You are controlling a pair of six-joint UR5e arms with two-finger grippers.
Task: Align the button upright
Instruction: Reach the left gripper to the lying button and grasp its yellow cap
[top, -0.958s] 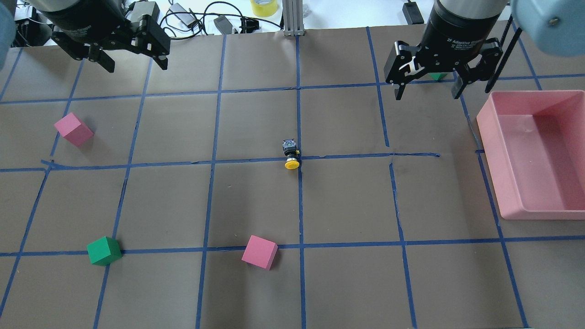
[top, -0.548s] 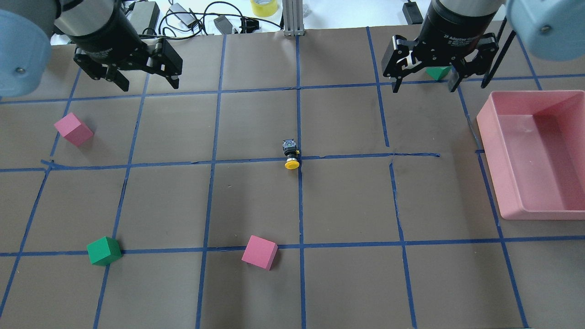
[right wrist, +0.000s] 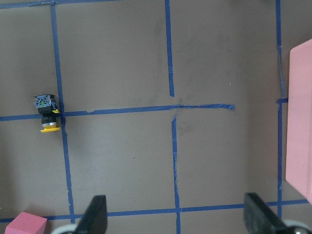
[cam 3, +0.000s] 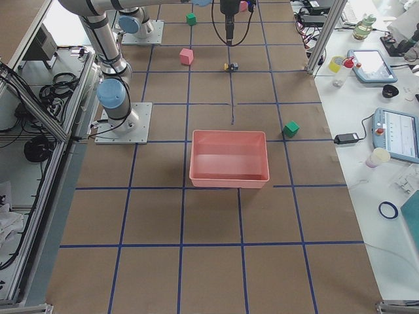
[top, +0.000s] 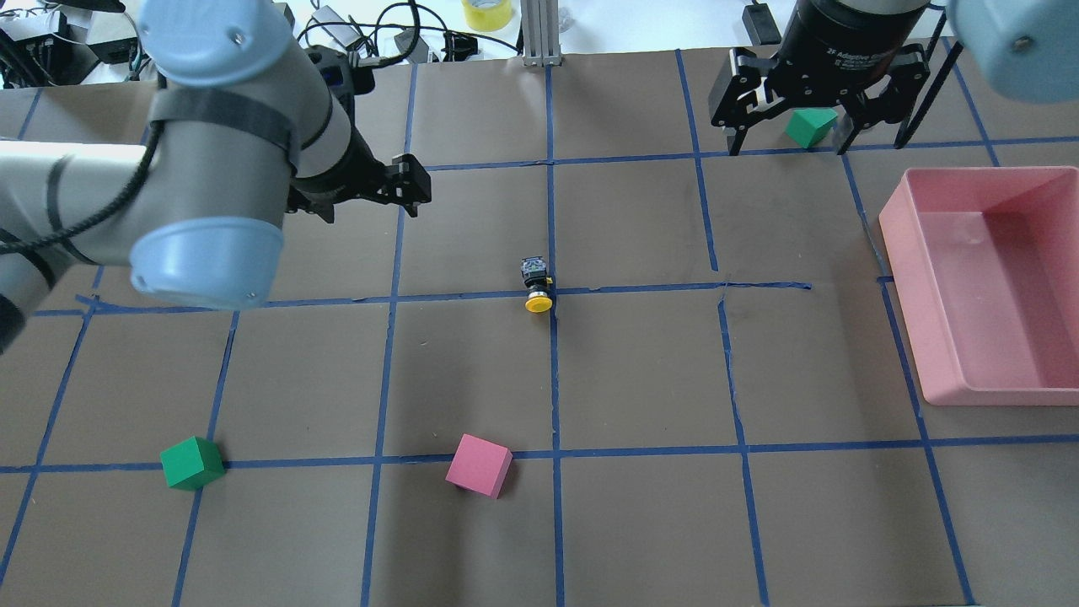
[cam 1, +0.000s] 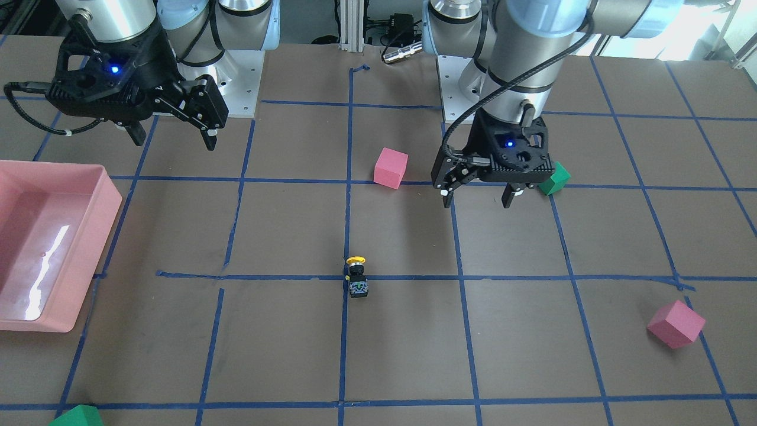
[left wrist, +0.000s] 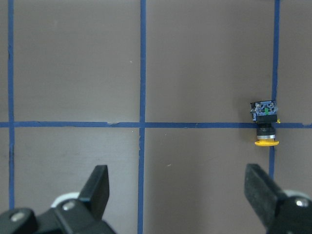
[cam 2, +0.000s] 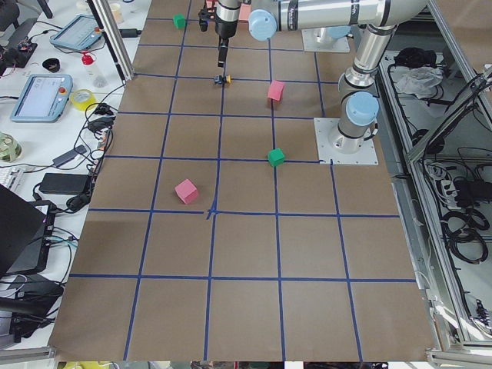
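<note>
The button lies on its side on a blue tape crossing at the table's middle, with its yellow cap toward the robot and its block end away. It also shows in the front view, the left wrist view and the right wrist view. My left gripper is open and empty, above the table to the left of the button. Its fingers show wide apart. My right gripper is open and empty at the far right, well away from the button.
A pink tray stands at the right edge. A pink cube and a green cube lie near the front. Another green cube sits under the right gripper. A second pink cube lies at the left.
My left arm has swung in from the far left corner toward the table's middle, closer to the button. My right gripper has drawn back slightly. The button has not moved.
</note>
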